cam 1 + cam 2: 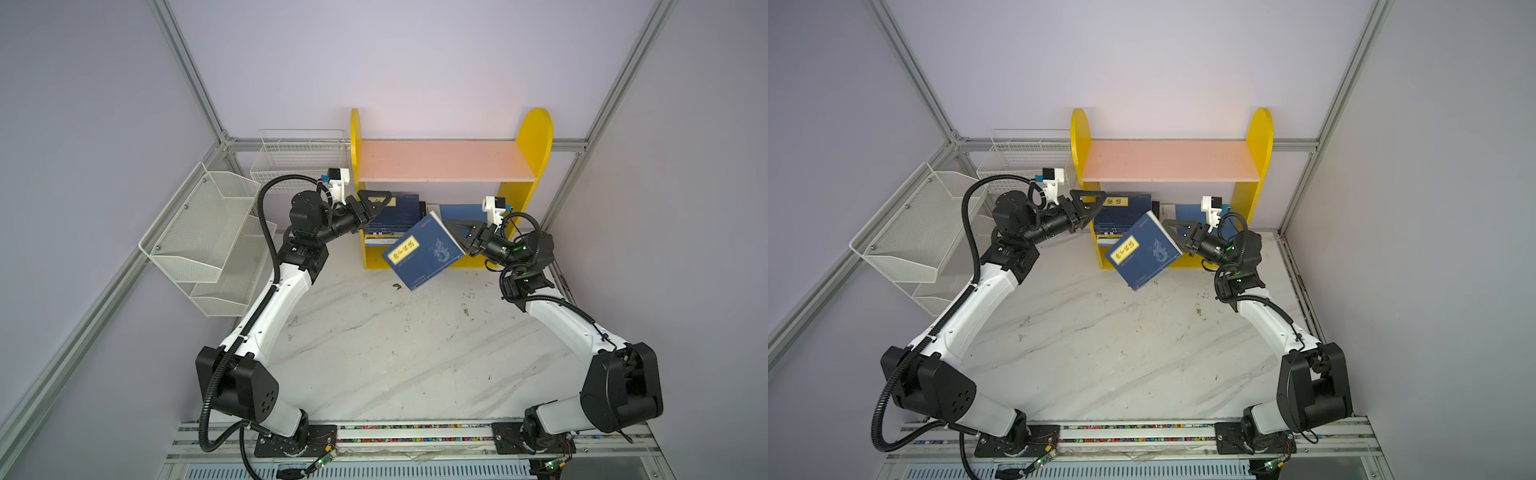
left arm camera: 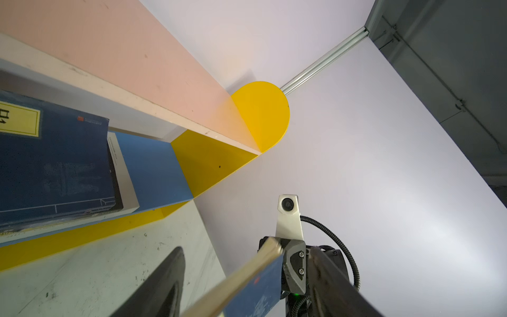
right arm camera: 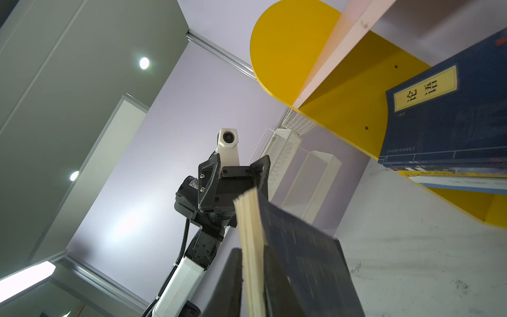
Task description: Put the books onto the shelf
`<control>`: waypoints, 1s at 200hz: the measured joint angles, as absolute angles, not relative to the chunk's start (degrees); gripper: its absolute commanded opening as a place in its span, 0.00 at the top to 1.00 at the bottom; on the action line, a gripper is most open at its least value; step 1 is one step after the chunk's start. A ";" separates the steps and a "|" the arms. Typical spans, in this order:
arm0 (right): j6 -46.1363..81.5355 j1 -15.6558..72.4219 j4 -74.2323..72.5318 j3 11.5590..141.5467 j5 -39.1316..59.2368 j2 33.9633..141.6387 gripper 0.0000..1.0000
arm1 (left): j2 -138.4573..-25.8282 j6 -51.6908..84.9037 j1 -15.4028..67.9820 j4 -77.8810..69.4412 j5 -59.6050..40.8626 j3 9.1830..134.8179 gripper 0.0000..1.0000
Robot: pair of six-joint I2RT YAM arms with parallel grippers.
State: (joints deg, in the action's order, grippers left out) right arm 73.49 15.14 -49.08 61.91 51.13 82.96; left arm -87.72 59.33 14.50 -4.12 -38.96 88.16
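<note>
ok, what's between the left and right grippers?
The tilted navy book, clamped at one edge by the right gripper, its free corner toward the open left gripper. Shows in both top views.

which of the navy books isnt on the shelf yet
The navy book the right end effector holds tilted above the table; the other books lie stacked inside the shelf.

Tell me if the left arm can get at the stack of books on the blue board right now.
Probably yes. The left claw is open right beside the stack, with nothing between them. The book in the right claw hangs before the shelf's middle, off that path.
</note>
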 measured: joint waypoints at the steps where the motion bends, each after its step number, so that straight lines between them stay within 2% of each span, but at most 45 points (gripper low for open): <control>1: 73.52 15.14 -49.08 61.91 51.27 82.96 0.81 | -87.72 59.27 14.50 -4.05 -39.05 88.16 0.30; 41: 74.48 15.11 -48.42 62.15 53.43 83.59 0.85 | -86.59 54.00 14.31 1.58 -40.40 83.50 0.29; 62: 70.06 15.11 -41.39 62.78 52.80 83.64 0.84 | -85.19 52.56 14.26 3.77 -39.64 78.11 0.29; 100: 57.60 15.11 -23.83 65.67 48.58 83.81 0.67 | -83.66 51.27 14.94 5.76 -37.98 68.47 0.29; 138: 39.44 15.18 -0.91 68.99 38.06 84.05 0.54 | -83.66 48.80 19.81 11.75 -37.01 62.83 0.29; 163: 32.45 15.49 5.23 63.07 33.15 82.85 0.46 | -83.66 49.06 23.42 14.79 -35.00 57.67 0.28; 200: 28.93 20.29 7.88 52.12 29.17 83.42 0.41 | -83.66 53.58 25.74 17.72 -32.47 51.35 0.28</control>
State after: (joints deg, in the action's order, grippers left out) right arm 28.93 20.29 7.88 52.12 29.17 83.42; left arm -83.66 53.58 25.74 17.72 -32.47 51.35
